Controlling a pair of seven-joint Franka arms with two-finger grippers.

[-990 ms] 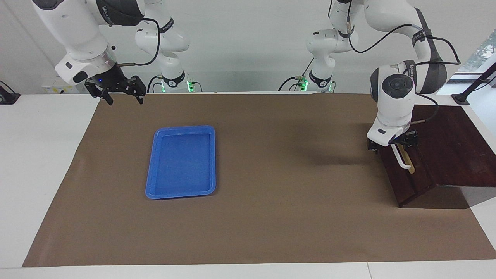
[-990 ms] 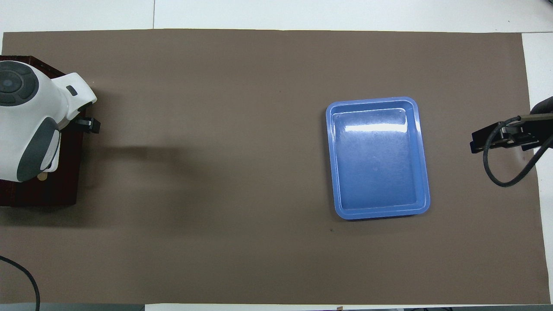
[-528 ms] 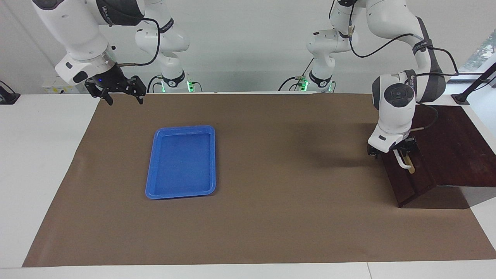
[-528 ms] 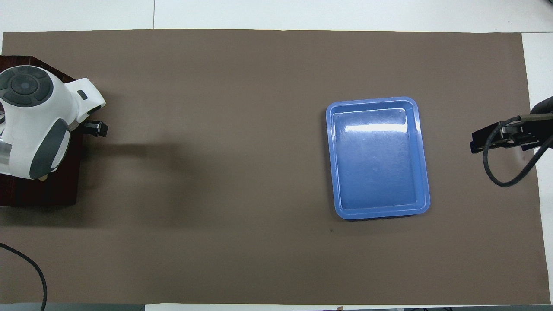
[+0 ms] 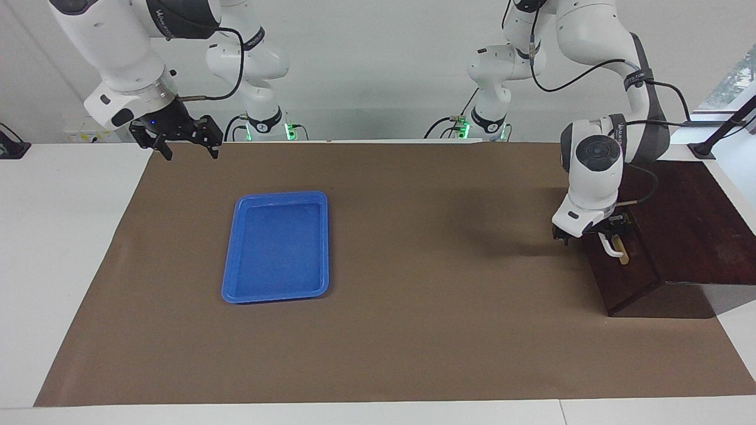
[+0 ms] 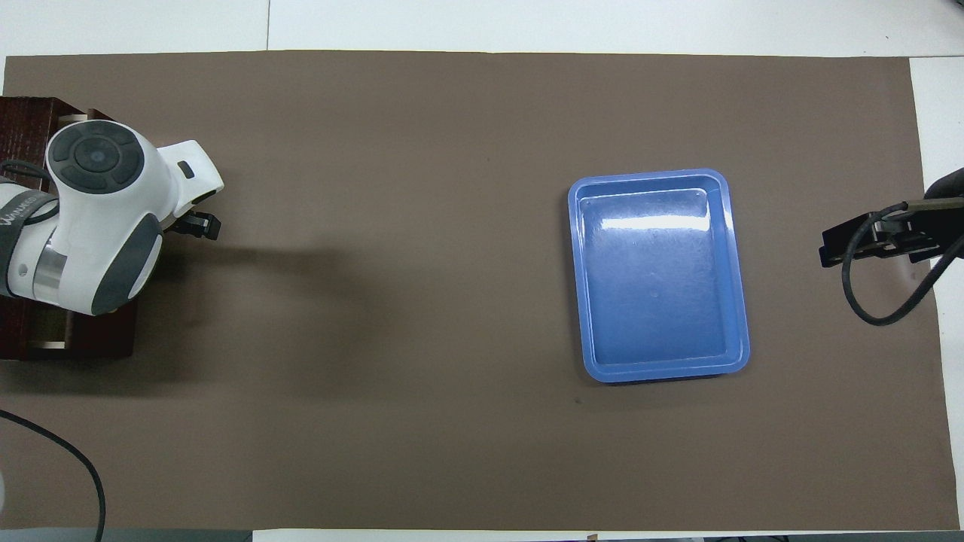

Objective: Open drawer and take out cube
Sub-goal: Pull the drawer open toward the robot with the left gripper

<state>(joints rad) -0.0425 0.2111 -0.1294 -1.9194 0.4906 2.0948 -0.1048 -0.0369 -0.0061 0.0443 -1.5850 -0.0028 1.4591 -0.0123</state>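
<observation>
The left arm bends down from its base with the wrist turned toward the table, and the left gripper sits at the white handle of the drawer, which stands at about three o'clock in the facing view, at the left arm's end of the brown mat. The fingers appear to be open at the handle. In the overhead view thin strips of pale wood show at the drawer's two ends, so it is pulled slightly out of its dark cabinet. The cube cannot be seen.

The right arm waits, its right gripper hanging with fingers spread over the mat's corner at about ten o'clock in the facing view. A blue tray lies flat on the mat, toward the right arm's end.
</observation>
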